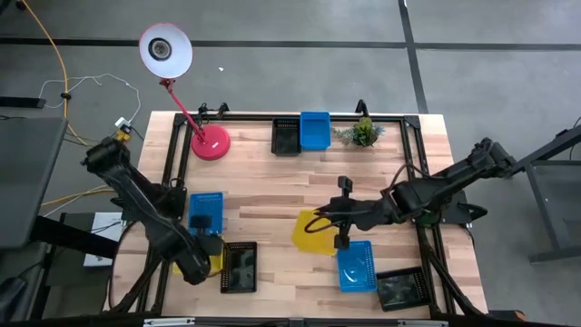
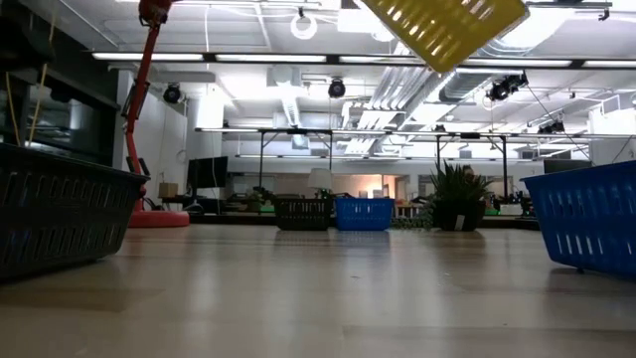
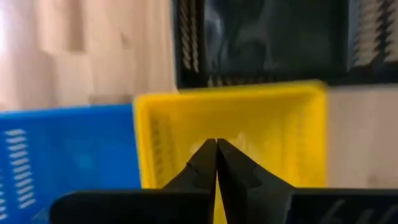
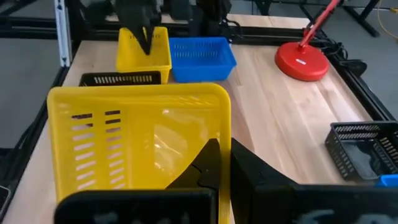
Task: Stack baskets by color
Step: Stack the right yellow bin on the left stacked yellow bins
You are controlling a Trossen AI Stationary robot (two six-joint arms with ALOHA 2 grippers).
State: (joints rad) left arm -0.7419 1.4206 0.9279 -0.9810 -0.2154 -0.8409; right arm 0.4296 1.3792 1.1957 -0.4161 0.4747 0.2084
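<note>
My right gripper [image 1: 325, 221] is shut on a yellow basket [image 1: 310, 234], held tilted above the table's middle; the low view shows it high up [image 2: 445, 25]. My left gripper [image 3: 216, 152] is shut and points down over a second yellow basket [image 3: 249, 130] at the near left, between a blue basket [image 1: 205, 211] and a black basket [image 1: 239, 269]. Another blue basket [image 1: 357, 265] and black basket [image 1: 402, 289] rest on their bases at the near right. A black basket [image 1: 286, 136] and a blue basket [image 1: 315, 129] stand side by side at the far edge. My right gripper pinches one side wall of the yellow basket at its rim [image 4: 222, 134], one finger [image 4: 205, 165] inside the basket and one outside. The basket is lifted clear of the table and hangs tilted. My left gripper's shut fingertips are over the other yellow basket's inside; I cannot tell whether they touch it.
A pink desk lamp stands on its round base [image 1: 211, 143] at the far left, its head [image 1: 164, 49] beyond the table. A small green plant [image 1: 363, 133] sits at the far right. Bare wood [image 1: 272, 186] lies across the table's middle.
</note>
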